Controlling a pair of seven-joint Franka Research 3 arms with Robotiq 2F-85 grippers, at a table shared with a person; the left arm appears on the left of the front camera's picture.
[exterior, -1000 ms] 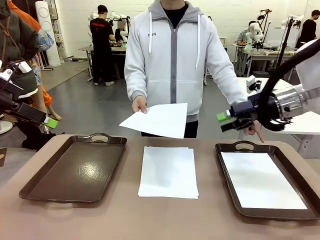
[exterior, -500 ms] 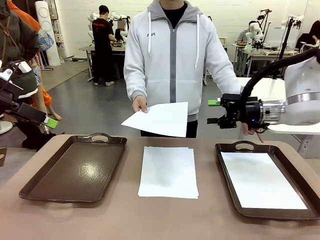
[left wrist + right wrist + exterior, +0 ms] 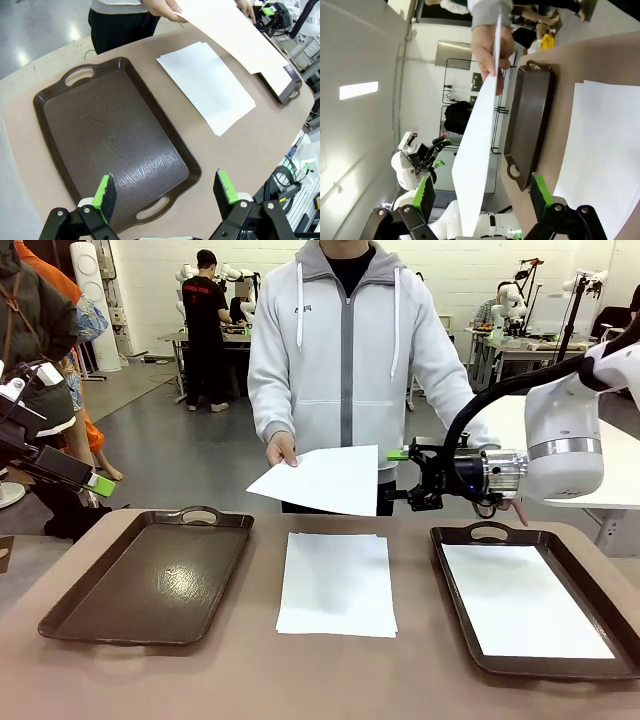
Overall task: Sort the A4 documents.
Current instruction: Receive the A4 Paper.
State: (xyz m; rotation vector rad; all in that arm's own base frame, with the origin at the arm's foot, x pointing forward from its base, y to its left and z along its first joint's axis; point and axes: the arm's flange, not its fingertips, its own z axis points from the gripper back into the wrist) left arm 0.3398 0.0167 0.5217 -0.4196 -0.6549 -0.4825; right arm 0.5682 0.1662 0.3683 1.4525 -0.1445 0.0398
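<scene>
A person's hand [image 3: 281, 450] holds out one white A4 document [image 3: 322, 480] above the table's far edge. My right gripper [image 3: 396, 475] is open at that sheet's right edge; in the right wrist view the sheet [image 3: 476, 160] runs edge-on between its green pads, untouched by either. A small stack of documents [image 3: 336, 583] lies flat mid-table, and one more sheet [image 3: 522, 600] lies in the right brown tray [image 3: 456, 570]. My left gripper [image 3: 165, 192] hangs open over the near end of the left tray [image 3: 50, 115], holding nothing.
The left tray [image 3: 60, 612] holds nothing. The person stands at the table's far side, the other hand [image 3: 510, 505] down near the right tray's handle. Other tables, people and gear stand farther back.
My right arm has swung left from above the right tray's handle to the held sheet's right edge. The left arm has not moved. The person's sheet barely shifted.
</scene>
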